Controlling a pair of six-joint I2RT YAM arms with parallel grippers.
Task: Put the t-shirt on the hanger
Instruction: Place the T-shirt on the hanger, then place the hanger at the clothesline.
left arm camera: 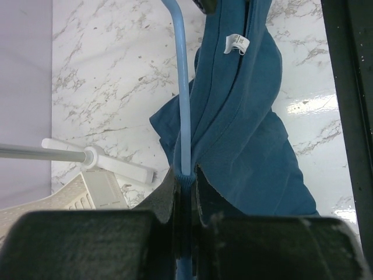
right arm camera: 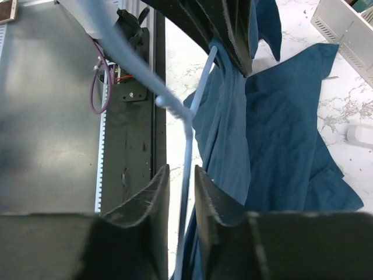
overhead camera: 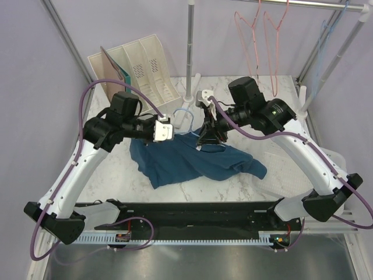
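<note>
Both arms are reaching forward from their bases and bending inward at the elbows, with the wrists sitting close together and facing each other. The left gripper (overhead camera: 168, 129) is pointing to the right, its fingers (left arm camera: 166, 192) pinching the hanger (left arm camera: 182, 99) at their tips. The right gripper (right arm camera: 182, 172) is pointing left toward it, its fingers (right arm camera: 157, 192) standing slightly apart.

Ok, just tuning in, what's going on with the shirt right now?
The left gripper is clamped on the wire of the light-blue hanger, with the t-shirt draped against it. The right gripper straddles the wire near its twisted neck; whether it is clamped is unclear. Most of the shirt droops toward the table, not yet hung.
</note>
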